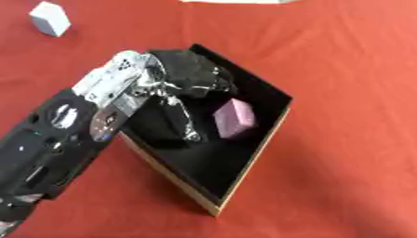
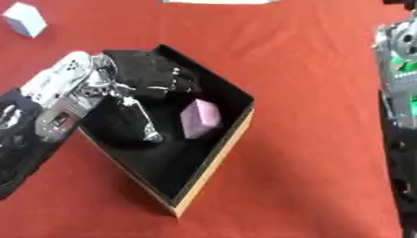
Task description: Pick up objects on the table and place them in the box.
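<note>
The left hand (image 1: 183, 76) reaches from the left side over the far-left wall of a black box (image 1: 252, 169) and sits inside it, above the dark floor. Its fingers (image 1: 181, 118) are spread and hang loosely downward, with one long finger pointing toward the box floor; they curl round nothing, so the hand is open. Just beside those fingers, to their right, a small pink block (image 1: 234, 118) lies inside the box, tilted on an edge near the right wall. Whether a fingertip touches the block is hard to judge, since black fingers blend with the black lining; it seems to stand free.

The box has a pale tan outer rim and lies askew on the red surface (image 1: 342, 60), one corner pointing toward the near edge. Well apart from it, near the far-left corner of the surface, a small white block (image 1: 50, 18) rests on the red cloth.

In the right eye view the right arm (image 2: 399, 93) shows along the right edge, black and silver with green parts. Its hand is out of sight.
</note>
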You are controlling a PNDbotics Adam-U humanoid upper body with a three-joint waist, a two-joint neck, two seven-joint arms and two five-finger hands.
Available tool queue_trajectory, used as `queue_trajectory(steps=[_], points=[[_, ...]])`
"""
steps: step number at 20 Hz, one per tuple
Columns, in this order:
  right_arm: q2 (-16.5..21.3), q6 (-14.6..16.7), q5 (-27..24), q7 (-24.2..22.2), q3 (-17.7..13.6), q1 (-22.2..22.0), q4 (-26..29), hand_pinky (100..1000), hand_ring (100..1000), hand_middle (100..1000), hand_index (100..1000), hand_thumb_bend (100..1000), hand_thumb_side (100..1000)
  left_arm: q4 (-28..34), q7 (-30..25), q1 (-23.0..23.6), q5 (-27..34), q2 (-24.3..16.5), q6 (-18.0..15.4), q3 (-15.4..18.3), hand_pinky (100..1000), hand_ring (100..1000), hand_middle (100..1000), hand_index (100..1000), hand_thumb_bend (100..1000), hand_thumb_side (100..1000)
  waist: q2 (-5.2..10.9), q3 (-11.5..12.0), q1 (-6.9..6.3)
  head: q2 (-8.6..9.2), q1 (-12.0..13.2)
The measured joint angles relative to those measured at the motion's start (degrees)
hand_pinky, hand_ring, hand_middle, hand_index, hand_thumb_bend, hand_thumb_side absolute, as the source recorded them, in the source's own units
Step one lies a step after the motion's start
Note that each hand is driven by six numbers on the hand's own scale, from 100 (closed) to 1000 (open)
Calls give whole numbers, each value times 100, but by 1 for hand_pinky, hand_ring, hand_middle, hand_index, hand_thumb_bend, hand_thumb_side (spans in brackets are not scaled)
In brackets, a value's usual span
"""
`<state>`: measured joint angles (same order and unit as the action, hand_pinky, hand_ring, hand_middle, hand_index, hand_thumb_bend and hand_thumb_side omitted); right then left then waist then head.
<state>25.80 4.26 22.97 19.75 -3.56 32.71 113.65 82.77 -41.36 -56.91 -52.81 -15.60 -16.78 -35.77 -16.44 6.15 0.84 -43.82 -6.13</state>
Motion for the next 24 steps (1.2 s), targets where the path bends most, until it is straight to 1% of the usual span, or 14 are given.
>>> queue_trajectory(steps=[2, 3, 5, 6, 7, 8, 9, 11, 12, 15, 18, 20, 21, 24], points=[[0, 0, 0, 0, 0, 0, 0, 804, 680, 604, 799, 100, 678, 52, -2, 11, -26, -2, -41, 28, 681, 854, 900, 963, 541, 436, 0, 0, 5, 0, -1], [0, 0, 0, 0, 0, 0, 0, 804, 680, 604, 799, 100, 678, 79, -7, 19, -31, -2, -58, 44, 677, 851, 899, 962, 538, 421, 0, 1, 9, 0, -1], [0, 0, 0, 0, 0, 0, 0, 805, 680, 604, 799, 100, 678, 141, 2, 34, -23, -5, -84, 85, 654, 831, 884, 952, 485, 379, 0, 9, 17, 0, -1], [0, 0, 0, 0, 0, 0, 0, 805, 680, 604, 799, 100, 678, 174, 7, 38, -7, -6, -84, 114, 649, 826, 881, 950, 475, 373, 0, 14, 18, 0, -1], [0, 0, 0, 0, 0, 0, 0, 805, 681, 605, 799, 100, 678, 211, 18, 39, 19, -7, -74, 148, 630, 810, 869, 943, 437, 338, 0, 14, 19, 0, -1], [0, 0, 0, 0, -1, -1, 0, 805, 681, 605, 800, 100, 678, 262, 41, 40, 53, -8, -50, 189, 624, 805, 866, 940, 417, 333, 0, 15, 19, 0, -2], [0, -1, 0, 1, -1, -1, 0, 805, 681, 605, 800, 100, 678, 334, 72, 40, 91, -11, -18, 235, 609, 791, 856, 935, 392, 293, 0, 16, 20, 0, -2], [0, -1, 0, 2, -5, -2, 0, 805, 681, 605, 800, 100, 678, 556, 153, 36, 192, -48, 76, 368, 598, 781, 848, 928, 389, 257, 1, 18, 23, 0, -5], [0, -1, 0, 4, -9, -3, 0, 805, 682, 606, 800, 100, 678, 685, 189, 25, 254, -96, 138, 451, 601, 783, 849, 926, 405, 237, 2, 20, 23, 0, -8], [0, -5, 1, 16, -21, -5, 0, 805, 682, 606, 799, 100, 679, 1095, 249, -74, 397, -328, 351, 746, 608, 788, 851, 916, 438, 203, 15, 28, 20, 0, -30], [0, -6, 5, 20, -32, -25, 0, 805, 683, 607, 800, 100, 678, 1354, 283, -135, 452, -687, 597, 1109, 603, 782, 848, 911, 423, 189, 24, 53, 16, 0, -66], [1, -6, 8, 21, -32, -25, 0, 805, 683, 607, 800, 100, 678, 1369, 316, -158, 501, -946, 775, 1353, 606, 786, 851, 913, 424, 182, 25, 53, 16, 0, -85], [1, -6, 9, 21, -32, -25, 0, 805, 683, 607, 800, 100, 678, 1343, 332, -169, 524, -1066, 854, 1459, 626, 803, 864, 921, 455, 173, 25, 53, 16, 0, -89], [3, -6, 15, 21, -32, -24, 0, 805, 683, 607, 800, 100, 678, 1009, 372, -234, 464, -1339, 1045, 1746, 643, 811, 869, 923, 463, 151, 31, 51, 15, 0, -92]])
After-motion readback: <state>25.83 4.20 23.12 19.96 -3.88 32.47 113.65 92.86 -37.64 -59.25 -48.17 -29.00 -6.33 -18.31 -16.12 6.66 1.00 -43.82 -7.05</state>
